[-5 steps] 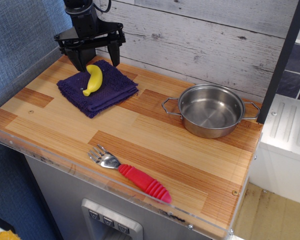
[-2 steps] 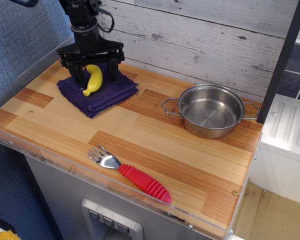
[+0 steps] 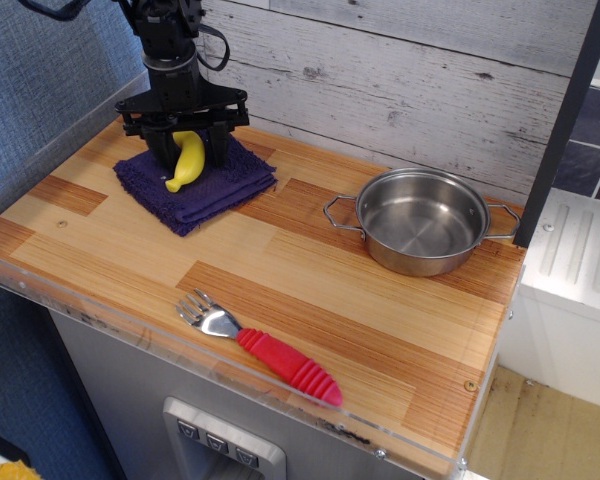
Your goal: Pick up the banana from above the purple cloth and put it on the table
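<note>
The yellow banana [image 3: 187,163] lies on the purple cloth [image 3: 208,195] at the back left of the wooden table [image 3: 310,275]. My gripper [image 3: 192,158] has come down from above and straddles the banana's upper half. One black finger [image 3: 164,152] stands on its left and the other on its right, both reaching down to the cloth. The jaws stand narrow and close to the banana's sides, with a small gap still showing on the right. The banana still rests on the cloth.
A steel pot [image 3: 420,222] with two handles stands at the back right. A fork with a red handle [image 3: 280,362] lies near the clear acrylic front edge. A grey plank wall runs behind, and a blue wall rises at the left.
The gripper has lowered onto the cloth around the banana, and its fingers have drawn inward toward the banana's sides. The banana has not moved.
</note>
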Controlling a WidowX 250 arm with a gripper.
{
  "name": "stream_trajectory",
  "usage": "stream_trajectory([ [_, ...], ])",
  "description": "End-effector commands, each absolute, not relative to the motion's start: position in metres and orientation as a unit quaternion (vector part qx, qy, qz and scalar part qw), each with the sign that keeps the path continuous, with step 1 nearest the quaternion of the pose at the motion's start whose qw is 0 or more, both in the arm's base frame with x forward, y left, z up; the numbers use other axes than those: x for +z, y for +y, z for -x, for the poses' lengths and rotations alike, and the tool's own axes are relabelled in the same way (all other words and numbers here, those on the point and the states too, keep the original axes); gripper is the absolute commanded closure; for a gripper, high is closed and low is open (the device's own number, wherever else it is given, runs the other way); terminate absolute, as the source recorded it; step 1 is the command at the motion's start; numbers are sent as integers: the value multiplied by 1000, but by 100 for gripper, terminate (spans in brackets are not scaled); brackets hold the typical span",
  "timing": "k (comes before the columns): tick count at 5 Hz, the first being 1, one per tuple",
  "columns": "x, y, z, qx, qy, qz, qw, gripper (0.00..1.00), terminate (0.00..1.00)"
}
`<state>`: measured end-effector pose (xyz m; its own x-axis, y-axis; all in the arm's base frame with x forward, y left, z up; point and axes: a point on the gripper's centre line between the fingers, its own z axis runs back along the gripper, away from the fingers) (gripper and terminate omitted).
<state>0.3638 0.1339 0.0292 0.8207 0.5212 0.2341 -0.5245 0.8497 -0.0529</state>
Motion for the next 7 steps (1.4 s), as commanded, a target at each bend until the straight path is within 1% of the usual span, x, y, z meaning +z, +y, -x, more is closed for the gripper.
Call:
stream_trajectory([
  [1,44,141,-370,279,-133,-10,951,100,0],
  [2,49,142,-369,281,-136,-7,950,100,0],
  [3,83,150,-357,313,-189,-14,931,100,0],
  [4,110,142,-351,327,-217,-1,920,100,0],
  [5,114,123,-347,316,-220,14,923,100,0],
  [7,108,64,-332,257,-218,38,941,100,0],
])
